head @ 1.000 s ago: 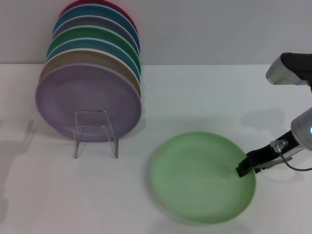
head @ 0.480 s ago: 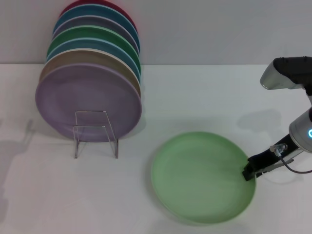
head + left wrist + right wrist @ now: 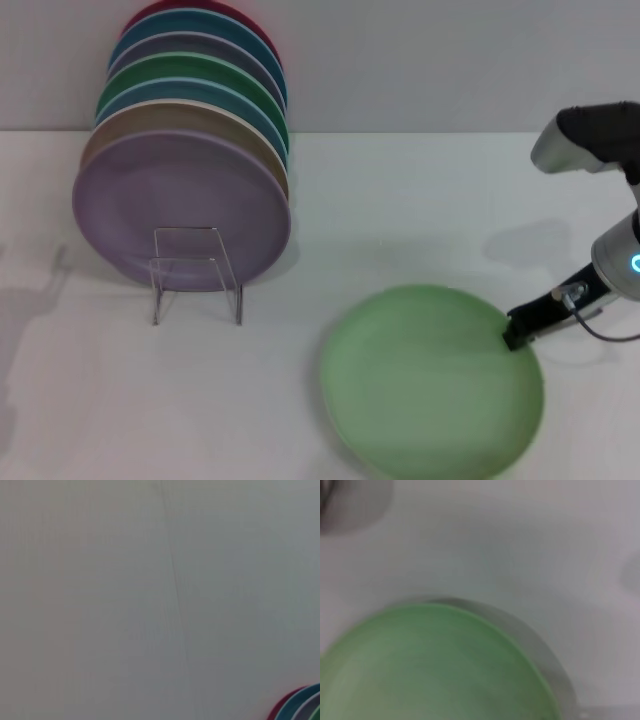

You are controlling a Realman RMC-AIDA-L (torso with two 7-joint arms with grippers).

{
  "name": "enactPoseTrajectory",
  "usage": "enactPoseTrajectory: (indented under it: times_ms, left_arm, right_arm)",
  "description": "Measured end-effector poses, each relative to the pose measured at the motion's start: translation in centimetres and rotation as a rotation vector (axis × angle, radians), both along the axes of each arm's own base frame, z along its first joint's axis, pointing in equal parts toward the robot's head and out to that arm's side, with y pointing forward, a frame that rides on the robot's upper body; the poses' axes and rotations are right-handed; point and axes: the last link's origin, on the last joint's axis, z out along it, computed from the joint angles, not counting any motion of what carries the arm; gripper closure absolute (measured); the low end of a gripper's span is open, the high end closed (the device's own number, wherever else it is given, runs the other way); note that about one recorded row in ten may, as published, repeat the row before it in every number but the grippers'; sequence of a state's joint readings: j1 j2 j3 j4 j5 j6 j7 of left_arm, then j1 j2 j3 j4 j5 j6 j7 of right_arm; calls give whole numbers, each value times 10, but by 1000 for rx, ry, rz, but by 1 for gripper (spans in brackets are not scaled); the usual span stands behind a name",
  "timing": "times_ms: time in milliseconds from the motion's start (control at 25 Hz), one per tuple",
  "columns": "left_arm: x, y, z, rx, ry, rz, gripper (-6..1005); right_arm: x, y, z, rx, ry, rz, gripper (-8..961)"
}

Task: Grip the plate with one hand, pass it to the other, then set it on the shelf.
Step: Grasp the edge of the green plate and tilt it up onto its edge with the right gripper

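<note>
The light-green plate (image 3: 432,382) is at the front right of the white table, its right rim held by my right gripper (image 3: 515,331), the black jointed one on a silver-grey arm with a thin cable. The gripper is shut on the rim. In the right wrist view the plate (image 3: 430,665) fills the lower part, with a grey shadow beyond its edge, so it looks raised off the table. The metal wire shelf (image 3: 197,272) stands at the left, its front stand see-through. My left gripper is out of view.
Several coloured plates lean in the shelf, the lilac plate (image 3: 182,208) at the front and a darker green plate (image 3: 190,72) behind it. The left wrist view shows the bare wall and some plate rims (image 3: 300,706) in a corner. Bare table (image 3: 400,210) lies between shelf and plate.
My right gripper has closed on the plate's rim. The plate has shifted right and towards me and looks larger, as if lifted.
</note>
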State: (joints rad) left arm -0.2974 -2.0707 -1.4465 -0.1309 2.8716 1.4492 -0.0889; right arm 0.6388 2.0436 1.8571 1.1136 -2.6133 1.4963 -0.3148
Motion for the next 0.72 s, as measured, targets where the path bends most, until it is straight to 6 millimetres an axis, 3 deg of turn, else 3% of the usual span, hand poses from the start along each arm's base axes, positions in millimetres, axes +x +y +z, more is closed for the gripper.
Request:
enactPoseTrajectory:
  times_ms: [320, 480, 720]
  left_arm:
    - [8, 0, 2, 17, -10, -41, 202]
    - [21, -2, 4, 33, -25, -111, 202]
    - [36, -1, 11, 63, -49, -171, 202]
  right_arm:
    - [-23, 1, 6, 64, 74, 160, 929]
    - [-36, -3, 6, 64, 169, 263, 932]
    - [-39, -12, 10, 48, 204, 360, 932]
